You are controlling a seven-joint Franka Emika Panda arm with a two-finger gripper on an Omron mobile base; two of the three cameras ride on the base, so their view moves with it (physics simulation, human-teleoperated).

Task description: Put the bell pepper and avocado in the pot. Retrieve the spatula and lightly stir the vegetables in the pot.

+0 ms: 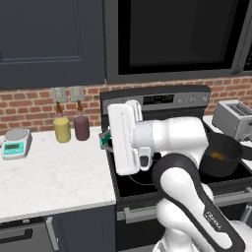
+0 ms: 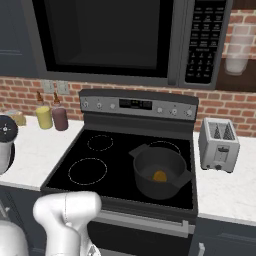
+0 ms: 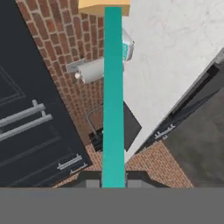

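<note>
My gripper (image 3: 113,179) is shut on the spatula (image 3: 113,96). Its long teal handle runs straight up the hand view to the yellow-orange blade (image 3: 104,6). In the left base view the gripper (image 1: 105,140) hangs over the stove's left edge, with a teal bit of the spatula (image 1: 104,141) showing beside the white hand. The dark pot (image 2: 159,172) stands on the front right burner, well to the right of the gripper, and shows as the pot (image 1: 219,157) in the left base view. A small orange-yellow lump (image 2: 159,176) lies on its bottom. I cannot tell whether it is the avocado or the bell pepper.
A silver toaster (image 2: 218,145) stands on the counter right of the stove (image 2: 95,170). A yellow bottle (image 1: 62,129) and a dark red bottle (image 1: 81,127) stand by the brick wall, with a kitchen scale (image 1: 15,142) farther left. A microwave (image 2: 125,40) hangs above.
</note>
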